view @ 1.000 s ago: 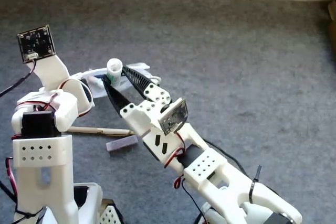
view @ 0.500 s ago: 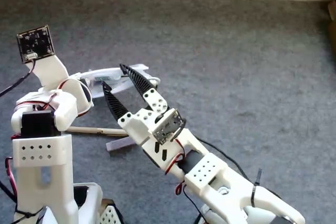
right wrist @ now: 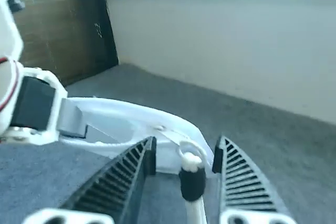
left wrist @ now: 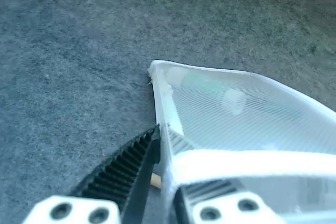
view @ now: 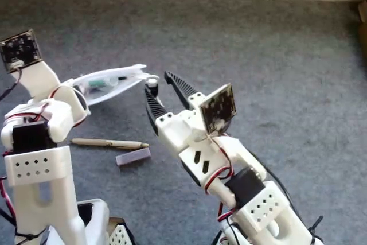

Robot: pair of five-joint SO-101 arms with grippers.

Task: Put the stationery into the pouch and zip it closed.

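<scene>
Left end effector (left wrist: 164, 137) clamps the pouch (view: 109, 84); its zip pull (right wrist: 192, 181) sits inside the spread right end effector (right wrist: 185, 141).

Pouch (left wrist: 262, 129): cut off at the edge of the left wrist view.
Contents: pale shapes (left wrist: 233, 100) seen through the ribbed wall, too blurred to identify.
Pencil (left wrist: 156, 181): mostly hidden behind the left gripper (left wrist: 165, 136), one end peeking out.
Zip pull (right wrist: 192, 179): its cord runs off the right wrist view.

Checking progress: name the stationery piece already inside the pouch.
The white-and-green tube, seen through the clear pouch; the pen and lilac eraser lie outside on the carpet.
</scene>
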